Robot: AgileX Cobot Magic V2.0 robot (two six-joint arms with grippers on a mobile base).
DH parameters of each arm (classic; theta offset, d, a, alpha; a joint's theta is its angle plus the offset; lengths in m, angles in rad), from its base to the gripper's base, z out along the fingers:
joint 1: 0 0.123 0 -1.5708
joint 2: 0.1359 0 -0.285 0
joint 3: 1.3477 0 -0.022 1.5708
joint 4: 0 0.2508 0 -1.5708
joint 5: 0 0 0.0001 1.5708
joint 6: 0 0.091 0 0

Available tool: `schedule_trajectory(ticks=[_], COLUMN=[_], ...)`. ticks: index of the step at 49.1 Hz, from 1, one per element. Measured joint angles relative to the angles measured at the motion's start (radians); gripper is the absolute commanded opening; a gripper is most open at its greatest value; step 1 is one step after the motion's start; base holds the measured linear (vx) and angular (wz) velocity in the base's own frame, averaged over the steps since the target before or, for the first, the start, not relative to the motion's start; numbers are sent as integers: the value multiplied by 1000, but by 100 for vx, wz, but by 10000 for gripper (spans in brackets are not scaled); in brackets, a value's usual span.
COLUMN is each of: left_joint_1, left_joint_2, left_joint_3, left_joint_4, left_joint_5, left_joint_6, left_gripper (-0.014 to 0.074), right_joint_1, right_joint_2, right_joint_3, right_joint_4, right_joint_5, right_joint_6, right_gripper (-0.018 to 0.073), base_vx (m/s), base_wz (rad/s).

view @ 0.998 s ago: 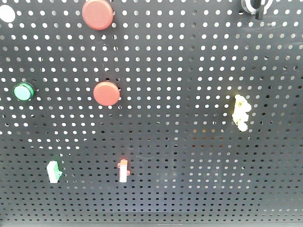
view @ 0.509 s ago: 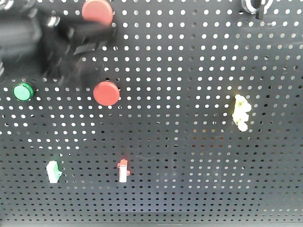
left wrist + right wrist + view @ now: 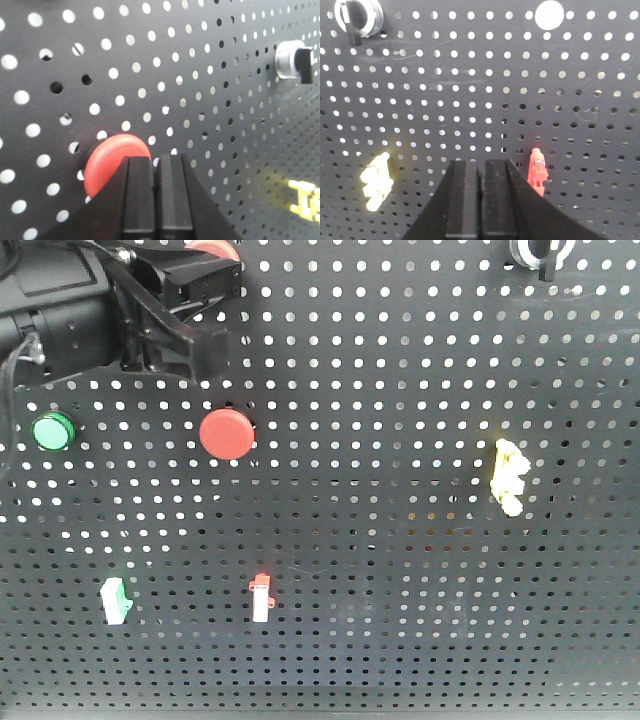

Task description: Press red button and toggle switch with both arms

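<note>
Step in hand, likely the press: left gripper (image 3: 155, 161), fingers pressed together, sits at the red button (image 3: 111, 162), 11 o'clock on the pegboard (image 3: 400, 540); right gripper (image 3: 480, 164) (fingers also together) next needs the toggle switch (image 3: 357, 17), 11 o'clock in its view

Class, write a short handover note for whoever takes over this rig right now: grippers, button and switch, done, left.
Left gripper: shut, tips over the right edge of the red button; contact unclear.
Right gripper: shut, facing the board, toggle switch up and left of it, untouched.
Done: nothing confirmed.
Remaining: press the button, move right gripper to the switch, flip it.
</note>
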Motion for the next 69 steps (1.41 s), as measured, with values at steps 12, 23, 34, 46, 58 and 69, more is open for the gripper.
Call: schedule_trajectory(ticks=[12, 23, 34, 46, 58, 69], left_joint_1=[9, 20, 20, 20, 20, 20], left_joint_2=[-34, -201, -478, -676, -696, -696], left_joint_3=[-2, 131, 485, 714, 723, 723], left_joint_4=[3, 16, 16, 17, 15, 15], left_joint_5=[66, 89, 41, -55, -66, -66], left_joint_6=[-1, -1, -6, -65, -74, -78], left_gripper=[2, 2, 2, 2, 2, 2], right_joint_1=[0, 0, 0, 0, 0, 0], right_joint_2=[0, 0, 32, 270, 507, 573], right_joint_3=[0, 0, -4, -103, -311, -379], right_joint_4=[4, 136, 690, 1363, 1428, 1394], right_joint_5=[9, 16, 17, 202, 237, 224], right_joint_6=[0, -71, -510, -1026, -1004, -979], right_gripper=[-3, -3, -3, -3, -3, -3], base_vx=[0, 0, 0, 0, 0, 0], base_wz=[0, 0, 0, 0, 0, 0])
